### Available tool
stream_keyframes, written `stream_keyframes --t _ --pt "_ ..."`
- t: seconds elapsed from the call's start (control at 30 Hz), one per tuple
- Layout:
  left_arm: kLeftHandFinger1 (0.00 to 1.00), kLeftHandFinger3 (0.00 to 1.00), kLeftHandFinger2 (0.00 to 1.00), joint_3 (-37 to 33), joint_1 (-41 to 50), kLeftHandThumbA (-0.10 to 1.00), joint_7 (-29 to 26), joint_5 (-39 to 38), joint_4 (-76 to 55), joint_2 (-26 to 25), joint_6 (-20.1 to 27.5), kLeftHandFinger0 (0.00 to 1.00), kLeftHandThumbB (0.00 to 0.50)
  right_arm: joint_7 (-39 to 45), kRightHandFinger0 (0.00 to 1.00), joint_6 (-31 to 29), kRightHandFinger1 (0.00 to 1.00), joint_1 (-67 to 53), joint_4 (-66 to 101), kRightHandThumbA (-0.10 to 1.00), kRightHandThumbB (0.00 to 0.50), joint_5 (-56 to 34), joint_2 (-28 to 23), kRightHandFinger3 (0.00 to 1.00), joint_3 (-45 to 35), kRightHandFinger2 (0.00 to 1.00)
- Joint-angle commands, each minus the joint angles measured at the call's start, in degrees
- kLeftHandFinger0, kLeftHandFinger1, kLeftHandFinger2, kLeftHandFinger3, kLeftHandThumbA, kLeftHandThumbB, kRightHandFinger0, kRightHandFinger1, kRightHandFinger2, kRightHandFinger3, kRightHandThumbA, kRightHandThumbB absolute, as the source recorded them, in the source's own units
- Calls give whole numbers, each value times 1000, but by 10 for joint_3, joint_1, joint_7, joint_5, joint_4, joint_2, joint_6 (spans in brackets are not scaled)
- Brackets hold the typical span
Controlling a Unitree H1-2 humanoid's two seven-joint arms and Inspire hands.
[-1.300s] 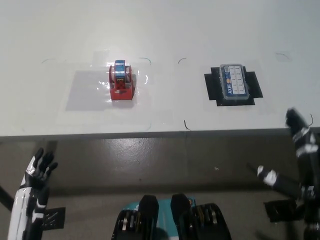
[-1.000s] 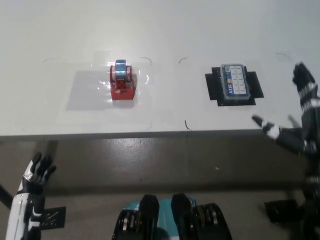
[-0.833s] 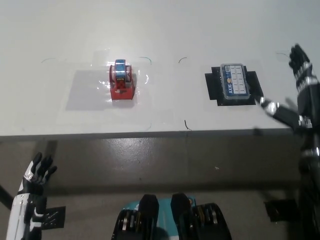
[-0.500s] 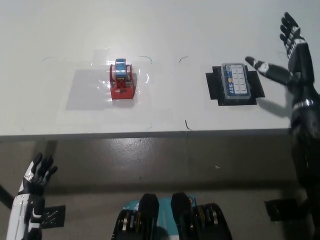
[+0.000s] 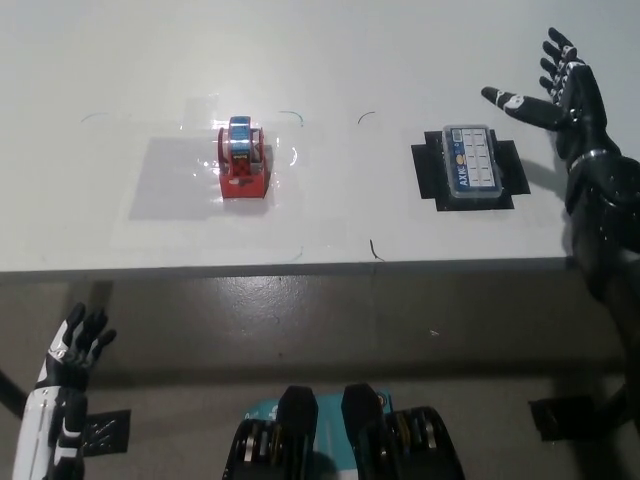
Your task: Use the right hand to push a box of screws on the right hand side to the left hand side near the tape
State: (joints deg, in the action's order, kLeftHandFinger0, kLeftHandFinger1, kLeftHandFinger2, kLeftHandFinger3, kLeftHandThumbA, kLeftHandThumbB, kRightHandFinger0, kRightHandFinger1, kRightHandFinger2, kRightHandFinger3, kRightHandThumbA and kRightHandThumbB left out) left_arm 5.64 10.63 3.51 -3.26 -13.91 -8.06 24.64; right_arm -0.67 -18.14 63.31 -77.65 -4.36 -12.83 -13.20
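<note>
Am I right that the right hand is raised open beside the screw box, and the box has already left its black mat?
Not quite: in the head view the screw box sits on its black mat, unmoved. The right hand is indeed raised open beside it.

Just left of my right hand, whose black shell looks like hard, faintly glossy plastic, the box of screws has a clear, shiny plastic lid and sits on a matt black patch. Well to the left, the tape sits in glossy red plastic. The white table looks smooth and matt, with a shiny clear film under the tape.
</note>
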Motion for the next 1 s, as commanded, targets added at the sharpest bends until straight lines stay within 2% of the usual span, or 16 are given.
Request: stream_keyframes --t 0.0,0.07,0.13,0.27,0.37,0.53,0.83,0.87,0.97 --pt "1000 1000 1000 0 2 896 2 -9 -21 -4 23 1000 64 3 1000 31 1000 35 -27 1000 80 -40 -7 1000 -24 1000" --pt "1000 1000 1000 2 1 900 3 -5 -22 -4 23 1000 62 6 1000 40 1000 28 -34 1000 89 -50 -3 1000 -36 1000" --pt "1000 1000 1000 3 -1 908 4 -9 -23 -5 23 1000 68 5 1000 40 1000 15 -40 998 66 -47 0 1000 -34 1000" --pt "1000 1000 1000 5 -9 907 7 -14 -23 -8 23 1000 57 -1 1000 53 1000 -7 -48 1000 100 -43 8 1000 -29 1000" --pt "1000 1000 1000 3 -11 903 7 -18 -22 -9 21 1000 68 -3 1000 56 1000 -23 -48 1000 96 -42 15 1000 -25 1000" --pt "1000 1000 1000 3 -14 898 9 -23 -20 -11 23 1000 62 -3 1000 53 1000 -43 -49 1000 130 -44 29 1000 -22 1000" --pt "1000 1000 1000 2 -17 917 10 -17 -21 -13 20 1000 58 -2 1000 55 1000 -62 -49 1000 137 -45 57 1000 -15 1000" --pt "1000 1000 1000 2 -19 915 10 -19 -19 -13 21 1000 58 3 1000 57 1000 -65 -49 1000 176 -48 64 1000 -17 1000" --pt "1000 1000 1000 2 -18 894 11 -24 -20 -12 20 1000 55 5 1000 58 1000 -66 -49 1000 153 -49 79 1000 -15 1000"
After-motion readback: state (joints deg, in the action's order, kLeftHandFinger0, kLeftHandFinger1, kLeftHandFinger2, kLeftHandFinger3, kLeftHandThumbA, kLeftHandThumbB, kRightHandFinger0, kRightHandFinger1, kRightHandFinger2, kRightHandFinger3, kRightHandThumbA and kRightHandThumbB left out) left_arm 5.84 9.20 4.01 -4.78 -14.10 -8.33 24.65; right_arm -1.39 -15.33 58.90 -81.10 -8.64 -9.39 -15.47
